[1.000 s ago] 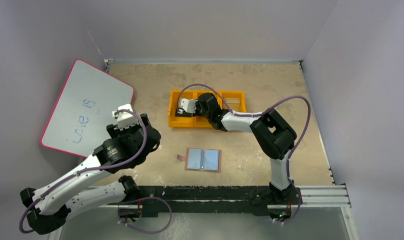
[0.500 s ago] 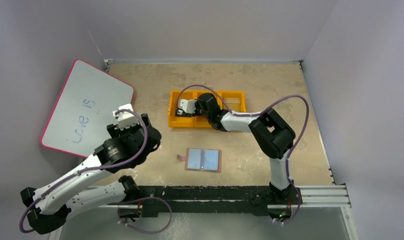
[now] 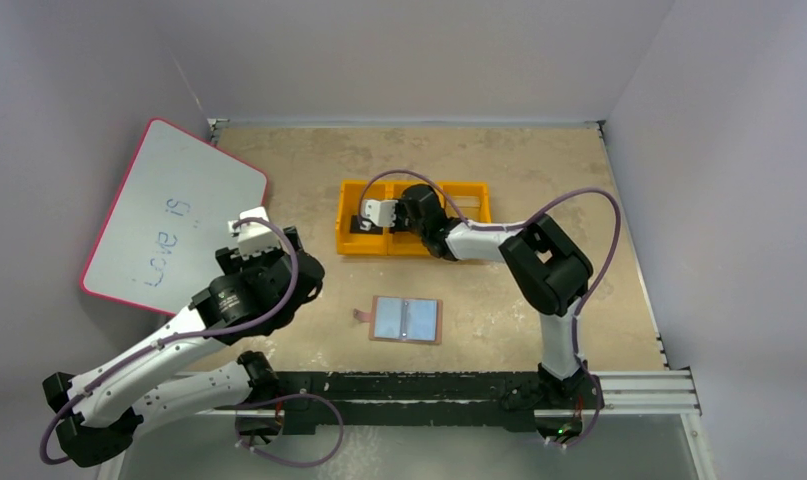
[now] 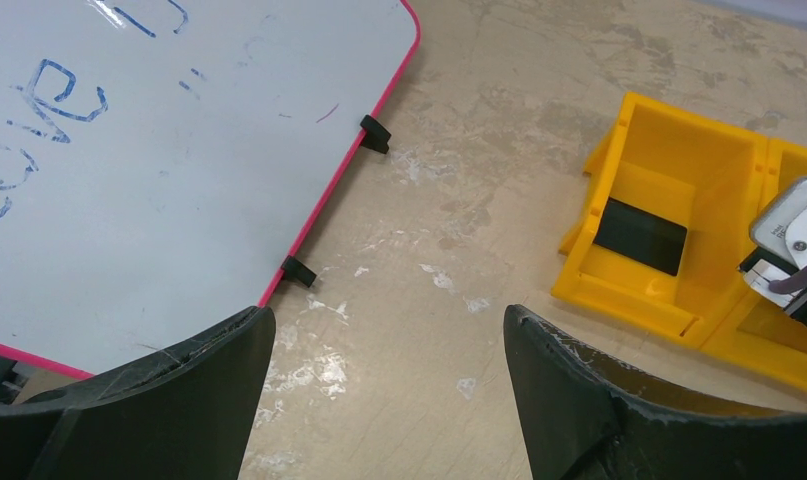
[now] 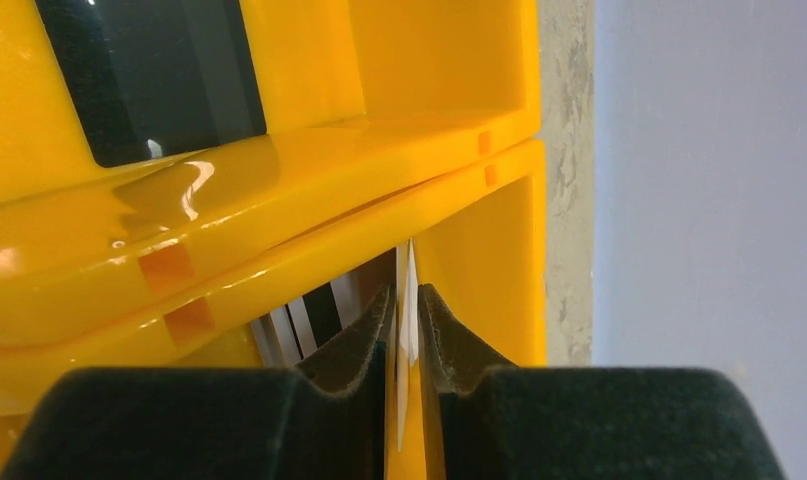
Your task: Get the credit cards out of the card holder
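The tan card holder (image 3: 407,320) lies open flat on the table, its pale blue-grey inner panels facing up, with no gripper near it. My right gripper (image 3: 377,213) hangs over the orange tray (image 3: 471,190). In the right wrist view its jaws (image 5: 406,300) stand a narrow slit apart, and a thin white credit card (image 5: 407,268) stands edge-on between them, above a tray compartment. A dark card (image 4: 639,236) lies flat in the tray's left compartment. My left gripper (image 4: 389,330) is wide open over bare table beside the whiteboard and holds nothing.
A pink-edged whiteboard (image 3: 169,215) with blue writing leans at the left, its clips (image 4: 297,271) close to my left fingers. The orange tray (image 4: 679,150) has three compartments. Grey walls close in the table at the back and on both sides.
My right gripper's jaws have eased slightly apart, and the gripper has shifted a little back and right over the tray. The left arm has barely moved.
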Robot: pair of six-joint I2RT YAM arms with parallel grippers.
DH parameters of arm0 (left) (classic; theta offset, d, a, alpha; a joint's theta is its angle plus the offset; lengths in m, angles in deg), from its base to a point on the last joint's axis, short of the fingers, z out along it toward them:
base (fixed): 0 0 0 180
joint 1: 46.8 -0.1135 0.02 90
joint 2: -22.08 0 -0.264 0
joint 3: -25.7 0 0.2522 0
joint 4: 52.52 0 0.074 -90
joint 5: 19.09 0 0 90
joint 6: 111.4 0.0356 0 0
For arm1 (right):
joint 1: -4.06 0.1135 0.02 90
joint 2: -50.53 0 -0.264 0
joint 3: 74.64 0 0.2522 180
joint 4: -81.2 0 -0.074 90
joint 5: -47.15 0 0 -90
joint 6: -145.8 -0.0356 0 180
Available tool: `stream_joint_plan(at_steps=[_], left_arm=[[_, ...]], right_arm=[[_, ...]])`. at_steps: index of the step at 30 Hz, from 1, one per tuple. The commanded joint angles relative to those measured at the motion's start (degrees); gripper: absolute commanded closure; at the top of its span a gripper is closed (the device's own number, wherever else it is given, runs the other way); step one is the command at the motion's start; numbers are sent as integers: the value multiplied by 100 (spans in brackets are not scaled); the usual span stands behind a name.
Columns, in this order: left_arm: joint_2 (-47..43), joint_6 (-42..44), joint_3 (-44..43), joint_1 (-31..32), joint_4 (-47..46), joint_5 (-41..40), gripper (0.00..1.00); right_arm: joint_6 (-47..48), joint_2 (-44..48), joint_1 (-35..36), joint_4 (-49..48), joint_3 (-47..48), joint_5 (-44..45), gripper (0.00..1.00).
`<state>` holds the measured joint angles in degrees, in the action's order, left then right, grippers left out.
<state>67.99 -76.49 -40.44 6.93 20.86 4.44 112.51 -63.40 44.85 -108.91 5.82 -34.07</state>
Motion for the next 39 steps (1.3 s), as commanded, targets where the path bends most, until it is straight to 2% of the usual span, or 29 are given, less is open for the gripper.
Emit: stream_joint_plan(at_steps=[1,2,6,9,12,15,18,22,24,26,27,28,30,32,34,36,39], left_arm=[[-6,-37,-196,-12,-38,-148,15],[-4,-35,-197,-12,-38,-154,15],[21,-28,-200,-15,-42,-150,15],[51,-13,-197,-18,-53,-135,15],[96,6,-197,-16,-64,-126,15],[144,3,-204,-18,-49,-120,15],[159,-2,-199,-15,-46,-126,15],[183,6,-193,-21,-52,-107,15],[202,34,-180,-17,-86,-67,15],[227,116,-168,-23,-158,-8,15],[249,139,-148,-26,-187,41,15],[259,174,-136,-26,-233,97,14],[275,306,-84,-21,-387,274,13],[286,489,-18,-21,-625,624,13],[275,496,66,-22,-836,1005,12],[257,472,244,-21,-1238,1549,12],[339,308,437,-21,-1770,2352,12]], right_arm=[[108,402,-63,-154,-31,-346,84],[104,425,-63,-117,-27,-402,77],[59,548,-63,22,-11,-494,74],[-35,732,-63,155,-1,-691,65],[-231,999,-63,247,-16,-893,63],[-251,1310,-39,114,-110,-530,63],[-962,1957,-37,-336,-428,-483,61],[-2713,3360,-37,-1268,-1366,-640,54],[-3776,3950,-36,-1701,-1923,-594,39],[-5068,4436,-37,-1732,-2353,-641,25],[-5812,4652,-37,-1645,-2504,-540,5],[-6607,4821,-37,-1401,-2618,-175,1],[-8372,5097,-45,-724,-2780,233,0],[-8862,5288,-45,-167,-2911,-221,0],[-9844,5437,-44,354,-3082,-422,0],[-10476,5537,-45,-142,-3635,-1067,0],[-11321,5408,98,-1484,-4583,-1741,10]])
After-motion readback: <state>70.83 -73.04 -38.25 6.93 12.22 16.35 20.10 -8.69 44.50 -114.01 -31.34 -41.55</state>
